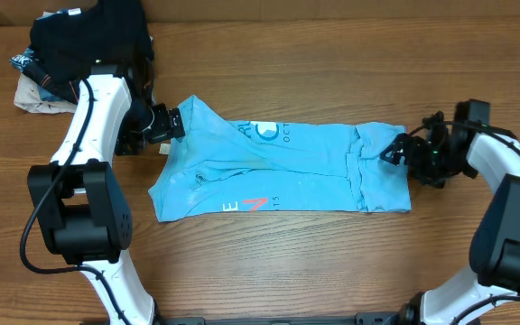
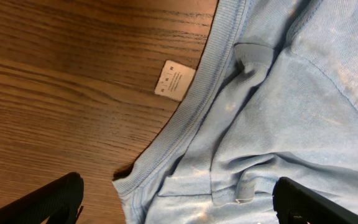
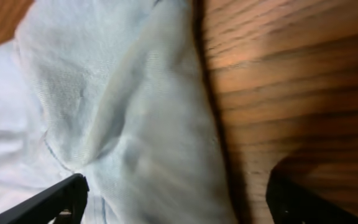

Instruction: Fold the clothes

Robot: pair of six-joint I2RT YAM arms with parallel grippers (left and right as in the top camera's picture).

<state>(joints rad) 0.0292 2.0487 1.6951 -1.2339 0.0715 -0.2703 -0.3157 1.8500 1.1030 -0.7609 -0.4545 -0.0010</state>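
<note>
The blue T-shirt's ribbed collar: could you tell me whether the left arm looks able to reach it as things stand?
Probably yes: the left gripper hangs open right over the collar, with nothing lying between them.

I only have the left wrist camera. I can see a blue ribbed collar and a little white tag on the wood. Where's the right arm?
Observer: The right gripper sits at the T-shirt's opposite end, jaws open across its edge.
Operator: How is the shirt lying overall?
Observer: As a long band across the table, with layers overlapping. The red and white lettering shows along its near edge.
Operator: Anything else nearby?
Observer: A pile of dark garments lies in the far left corner, apart from the shirt.
</note>
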